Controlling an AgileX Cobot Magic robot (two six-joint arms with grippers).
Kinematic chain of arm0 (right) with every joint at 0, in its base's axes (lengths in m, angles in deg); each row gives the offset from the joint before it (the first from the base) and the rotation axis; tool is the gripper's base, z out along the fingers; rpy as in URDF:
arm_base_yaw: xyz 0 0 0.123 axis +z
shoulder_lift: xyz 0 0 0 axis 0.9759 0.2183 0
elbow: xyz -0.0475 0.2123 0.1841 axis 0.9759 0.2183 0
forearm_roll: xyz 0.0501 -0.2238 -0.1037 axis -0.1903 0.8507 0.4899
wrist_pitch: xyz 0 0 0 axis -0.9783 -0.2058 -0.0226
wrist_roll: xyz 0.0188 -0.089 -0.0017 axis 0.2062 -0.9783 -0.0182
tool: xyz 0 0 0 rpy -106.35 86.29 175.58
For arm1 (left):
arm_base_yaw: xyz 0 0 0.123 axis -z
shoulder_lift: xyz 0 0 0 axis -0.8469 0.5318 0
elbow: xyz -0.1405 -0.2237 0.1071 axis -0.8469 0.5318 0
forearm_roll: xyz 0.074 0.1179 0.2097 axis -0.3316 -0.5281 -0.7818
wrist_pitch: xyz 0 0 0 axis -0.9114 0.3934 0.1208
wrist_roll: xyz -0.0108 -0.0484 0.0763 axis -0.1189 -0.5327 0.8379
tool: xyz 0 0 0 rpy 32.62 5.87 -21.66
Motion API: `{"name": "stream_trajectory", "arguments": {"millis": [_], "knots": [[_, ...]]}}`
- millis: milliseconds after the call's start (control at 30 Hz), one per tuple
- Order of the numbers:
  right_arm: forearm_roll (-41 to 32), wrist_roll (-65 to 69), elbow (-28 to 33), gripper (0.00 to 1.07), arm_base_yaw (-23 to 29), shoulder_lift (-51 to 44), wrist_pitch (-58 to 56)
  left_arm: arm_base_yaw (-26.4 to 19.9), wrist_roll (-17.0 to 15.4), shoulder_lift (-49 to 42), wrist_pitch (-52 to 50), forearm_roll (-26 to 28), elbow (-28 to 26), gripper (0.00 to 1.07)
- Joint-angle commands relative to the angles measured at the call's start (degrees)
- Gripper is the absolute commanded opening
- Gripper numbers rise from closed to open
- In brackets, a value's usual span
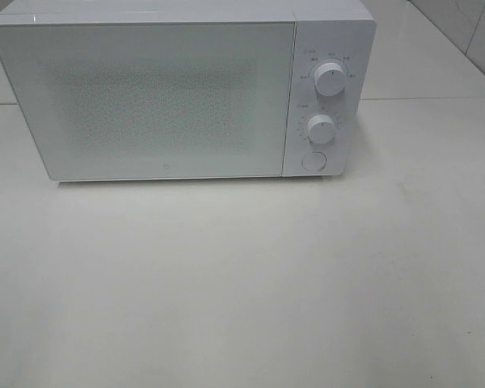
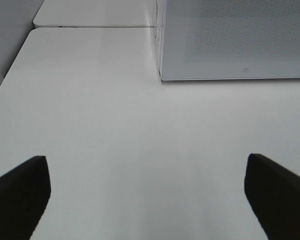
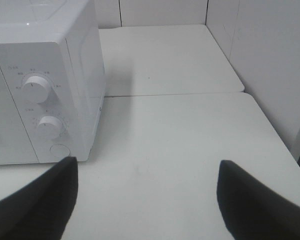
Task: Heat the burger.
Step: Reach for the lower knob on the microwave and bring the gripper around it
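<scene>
Tables: two, white, butted edge to edge. The front one [image 1: 242, 291] fills the exterior view from 3 through 6 to 9 o'clock. The rear one [image 1: 436, 65] shows at 2 o'clock, past a straight seam.

Wall [image 3: 270, 60]: pale panels beside the tables, seen from the right wrist.

Microwave [image 1: 170, 97]: one, white, at 11–12 o'clock in the exterior view, standing across the seam.
- Door [image 1: 145, 97]: one, shut, with a dotted, frosted screen. The inside cannot be made out.
- Control strip at 3 o'clock of the door.

Burger: in no view, so I cannot tell where it is.

Grippers: two.
- Left gripper [image 2: 150, 200]: two dark fingers [image 2: 20, 197] spread wide, bare table between them, pinching nothing. It faces the door's lower corner, well apart from it.
- Right gripper [image 3: 147, 200]: two dark fingers [image 3: 37, 202] also spread, bare table between them, holding nothing. It faces the control end of the microwave, not touching it.

Knobs: two, white and round. The upper knob [image 1: 329, 80] sits at 12 o'clock of the lower knob [image 1: 320, 128].

Button [image 1: 313, 160]: one, round, at 6 o'clock of the lower knob.
</scene>
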Motion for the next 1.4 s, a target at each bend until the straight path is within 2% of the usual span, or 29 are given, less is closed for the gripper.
{"name": "stream_trajectory", "arguments": {"millis": [33,567,667,800,867,967,1033,1133,1300,1400], "knots": [[0.00,0.69,0.52,0.76,0.11,2.12,5.50,-0.23,-0.11,-1.60,-0.69,0.46,0.23,1.04],[0.00,0.69,0.57,0.76,0.11,18.05,26.24,-0.23,-0.11,-1.60,-0.69,0.46,0.23,1.04],[-0.06,0.34,2.12,0.76,0.11,23.95,34.66,-0.23,-0.11,-1.60,-0.69,0.46,0.23,1.04],[-0.63,0.23,4.13,0.76,0.11,27.16,42.17,-0.23,-0.11,-1.60,-0.69,0.46,0.23,1.04],[-3.67,-0.06,6.07,0.76,0.11,30.83,49.22,-0.23,-0.11,-1.60,-0.69,0.46,0.23,1.04],[-5.10,-0.69,6.70,0.76,0.11,32.03,51.34,-0.23,-0.11,-1.60,-0.69,0.46,0.23,1.04],[-11.06,-6.70,9.40,0.76,0.17,36.27,59.07,-0.23,-0.11,-1.60,-0.69,0.46,0.23,1.04],[-14.55,-9.05,10.83,0.76,0.17,38.96,63.03,-0.23,-0.11,-1.60,-0.69,0.46,0.23,1.04],[-15.58,-9.00,12.09,0.76,0.23,41.77,65.26,-0.23,-0.11,-1.60,-0.69,0.46,0.23,1.04],[-17.93,-9.85,12.83,0.76,2.92,43.49,66.98,-0.23,-0.11,-1.60,-0.69,0.46,0.23,1.04]]}}
